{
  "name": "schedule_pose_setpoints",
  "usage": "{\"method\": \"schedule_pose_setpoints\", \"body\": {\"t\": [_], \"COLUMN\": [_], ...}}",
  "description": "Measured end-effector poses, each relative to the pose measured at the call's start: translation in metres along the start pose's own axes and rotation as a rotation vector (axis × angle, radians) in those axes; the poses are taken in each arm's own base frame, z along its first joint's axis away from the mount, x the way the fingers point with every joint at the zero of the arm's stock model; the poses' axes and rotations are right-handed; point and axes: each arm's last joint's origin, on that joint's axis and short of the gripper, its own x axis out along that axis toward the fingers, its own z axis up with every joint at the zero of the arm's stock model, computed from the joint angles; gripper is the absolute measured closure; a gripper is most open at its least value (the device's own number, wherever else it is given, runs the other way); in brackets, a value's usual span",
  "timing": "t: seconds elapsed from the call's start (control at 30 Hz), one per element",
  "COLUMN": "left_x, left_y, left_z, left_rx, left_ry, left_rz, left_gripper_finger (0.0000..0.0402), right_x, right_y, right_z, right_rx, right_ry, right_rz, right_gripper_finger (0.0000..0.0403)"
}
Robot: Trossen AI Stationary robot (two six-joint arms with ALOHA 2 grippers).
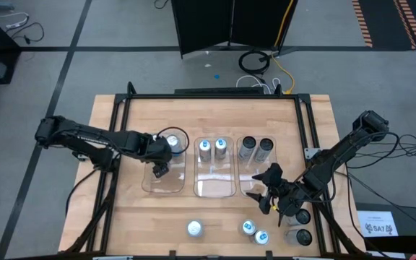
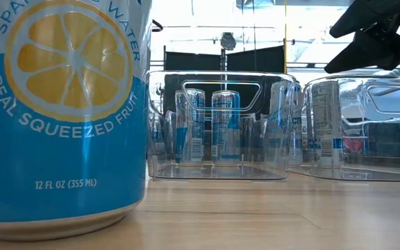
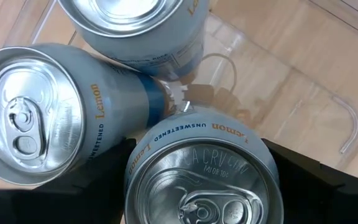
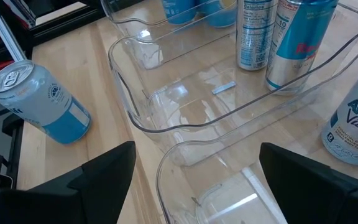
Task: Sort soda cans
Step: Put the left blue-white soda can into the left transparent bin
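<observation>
Nearest the low camera stands a tall lemon sparkling-water can (image 2: 64,114), smooth blue and white aluminium with a printed lemon slice, upright on the pale wood-grain table (image 1: 222,217); from above it is the lone silver-topped can (image 1: 195,229) at the front edge, with two blue-topped cans (image 1: 254,231) and two dark-topped cans (image 1: 299,227) further right. Behind them sit three clear, glossy plastic bins with rounded corners, side by side. The left gripper (image 1: 162,153) reaches over the left bin (image 1: 166,182), its dark fingers spread on either side of a smooth silver lemon can (image 3: 205,177) standing against two others (image 3: 39,115); whether they press it I cannot tell. The middle bin (image 1: 215,188) holds two slim blue-and-silver cans (image 1: 212,148) at its far end. The right gripper (image 1: 268,189) hovers open and empty over the right bin (image 4: 229,186), which holds two dark-topped cans (image 1: 256,147). Beyond the table lie a hard grey floor with dark lines, a black panel (image 1: 230,25) and coiled cables (image 1: 255,61).
</observation>
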Motion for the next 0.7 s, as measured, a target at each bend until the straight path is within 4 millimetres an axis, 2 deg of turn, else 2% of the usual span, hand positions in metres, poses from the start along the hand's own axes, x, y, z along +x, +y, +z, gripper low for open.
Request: {"method": "schedule_pose_setpoints", "body": {"t": [0.13, 0.37, 0.7], "left_x": [0.0, 0.0001, 0.0], "left_y": [-0.0001, -0.001, -0.0004], "left_z": [-0.0001, 0.0012, -0.0012], "left_rx": [0.0, -0.004, 0.002], "left_ry": [0.001, -0.013, 0.024], "left_rz": [-0.001, -0.009, -0.018], "left_gripper_finger": [0.008, 0.0044, 0.0039], "right_x": [-0.0001, -0.0001, -0.0001], "right_y": [0.0001, 0.0001, 0.0002], "right_z": [0.0001, 0.0001, 0.0001], "right_rx": [0.0, 0.001, 0.001], "right_ry": [0.0, 0.0, 0.003], "right_rz": [0.001, 0.001, 0.004], "right_gripper_finger": [0.0067, 0.0067, 0.0067]}}
